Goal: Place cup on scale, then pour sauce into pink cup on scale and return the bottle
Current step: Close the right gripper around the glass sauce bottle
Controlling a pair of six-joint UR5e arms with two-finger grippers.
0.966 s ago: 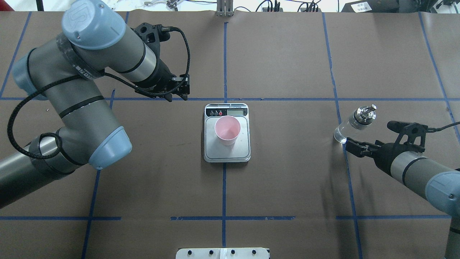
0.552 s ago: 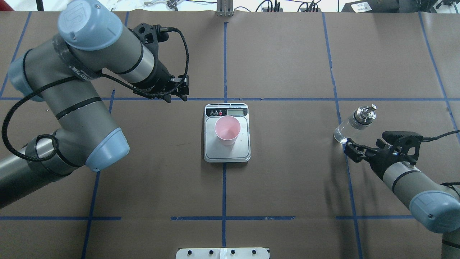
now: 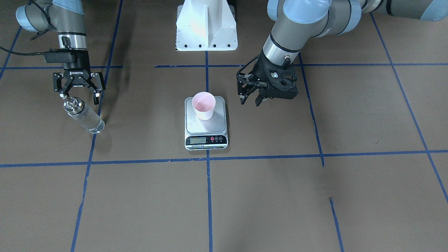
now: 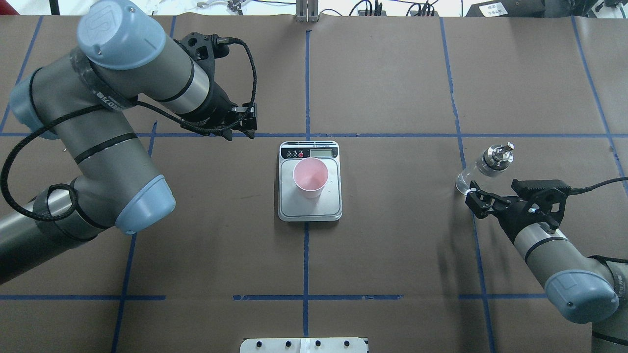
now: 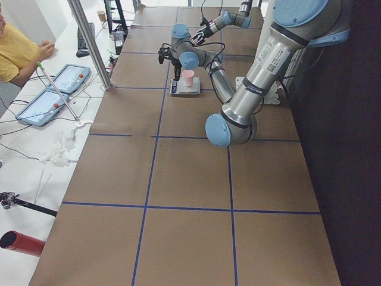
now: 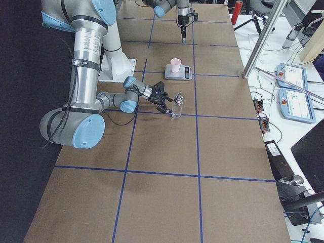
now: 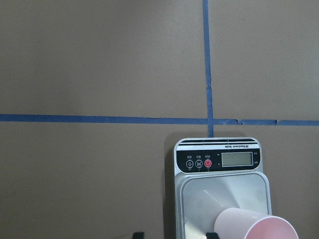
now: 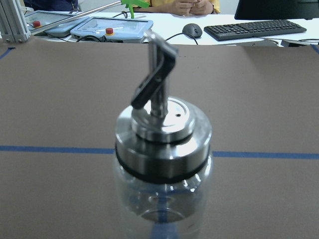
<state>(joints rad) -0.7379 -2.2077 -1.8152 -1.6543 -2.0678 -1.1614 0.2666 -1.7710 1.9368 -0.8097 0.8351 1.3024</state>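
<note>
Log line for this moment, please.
cup on scale; bottle upright, ungrasped; right gripper open beside bottle; left gripper open, empty; pour not started

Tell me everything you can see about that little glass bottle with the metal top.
The bottle is a small clear glass cylinder with a shiny silver metal cap and an angled pourer spout. It stands upright on the brown table, on a blue tape line. Any liquid inside is too clear to make out. The open right gripper sits close beside it, not clamped on it.
</note>
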